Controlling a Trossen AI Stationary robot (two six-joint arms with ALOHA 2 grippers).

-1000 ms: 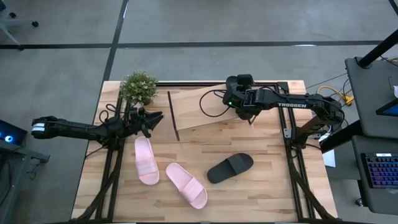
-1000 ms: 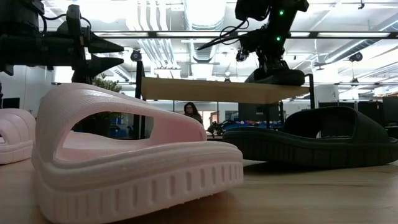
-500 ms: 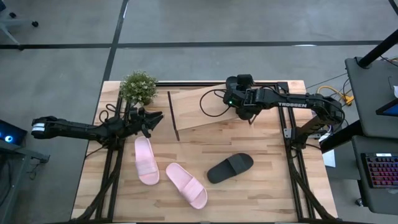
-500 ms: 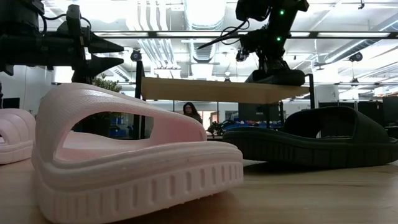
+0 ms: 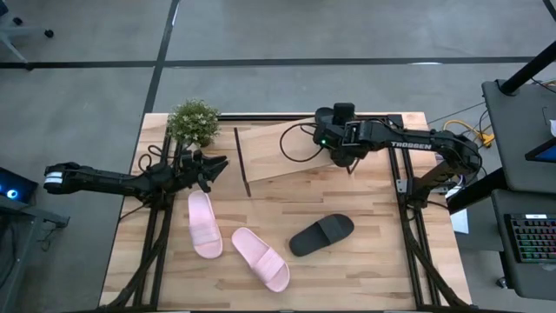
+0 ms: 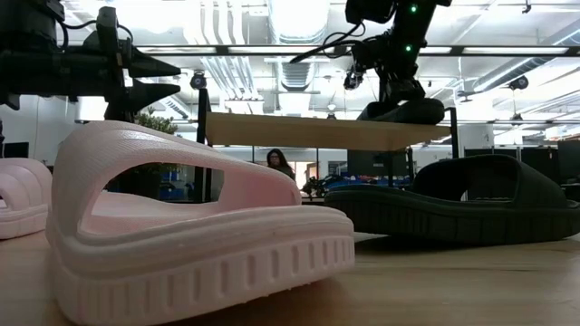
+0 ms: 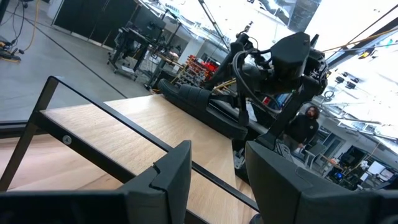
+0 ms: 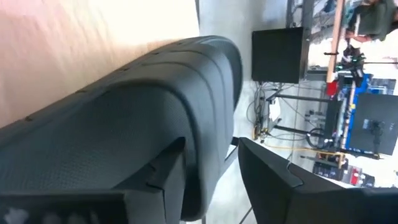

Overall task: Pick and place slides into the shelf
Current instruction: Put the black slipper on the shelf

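**Black slide at the shelf's right end**

High view: the right claw (image 5: 345, 159) sits over the shelf (image 5: 278, 149); two pink slides (image 5: 205, 223) and one black slide (image 5: 321, 234) lie on the counter (image 5: 365, 269).

Low view: another black slide (image 6: 405, 111) rests on the shelf.

Right wrist view: the claw's fingers straddle it (grip unclear).

Left wrist view: the left claw (image 7: 217, 180) is open.

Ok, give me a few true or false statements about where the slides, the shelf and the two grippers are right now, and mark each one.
1. One black slide rests on the shelf. True.
2. Both pink slides are on the shelf. False: the pink slides lie on the table.
3. The right gripper is over the shelf's right end. True.
4. The left gripper holds a pink slide. False: it is open and empty, left of the shelf.
5. The second black slide lies on the table. True.
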